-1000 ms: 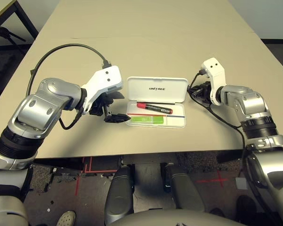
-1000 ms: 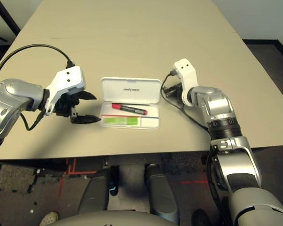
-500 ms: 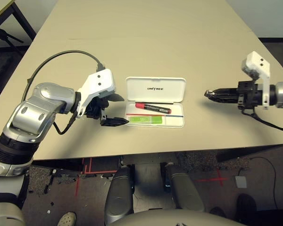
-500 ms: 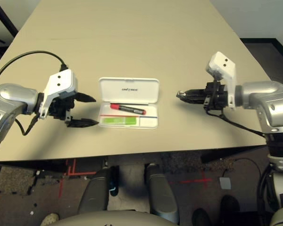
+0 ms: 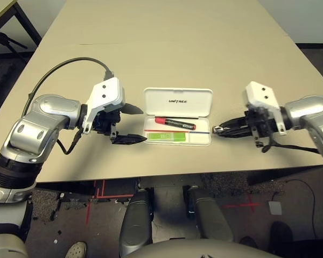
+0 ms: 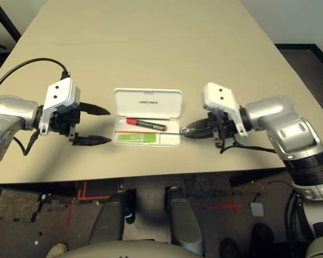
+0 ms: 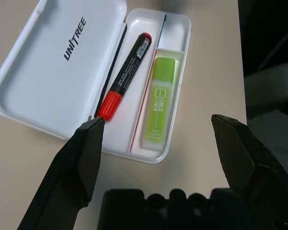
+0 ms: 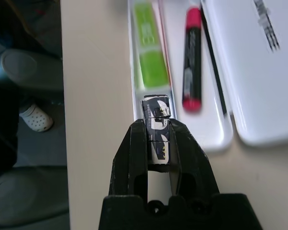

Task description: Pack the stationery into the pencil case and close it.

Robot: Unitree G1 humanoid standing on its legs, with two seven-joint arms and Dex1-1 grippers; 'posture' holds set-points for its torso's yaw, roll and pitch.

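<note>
The white pencil case (image 5: 200, 139) lies open at the table's front middle, its lid (image 7: 53, 76) with UNITREE lettering folded back. Inside lie the red marker (image 5: 175, 123) with its black section and the flat light-green highlighter (image 5: 167, 137). My left gripper (image 5: 141, 124) is open just left of the case, its fingers (image 7: 84, 153) spread wide and holding nothing. At the case's right end, my right gripper (image 5: 219, 129) is shut on the small black-and-white printed block (image 8: 156, 117), which sticks out over the tray's rim.
The tan table (image 5: 167, 48) stretches far behind the case. Its front edge runs just below the case and both grippers. A black cable (image 5: 70, 62) loops over my left forearm. A person's white shoe (image 8: 35, 117) is on the floor below the table edge.
My right arm swung out to the right, then came back in low, bringing the small printed block to the case's right end. My left gripper turned a little, almost in place.
</note>
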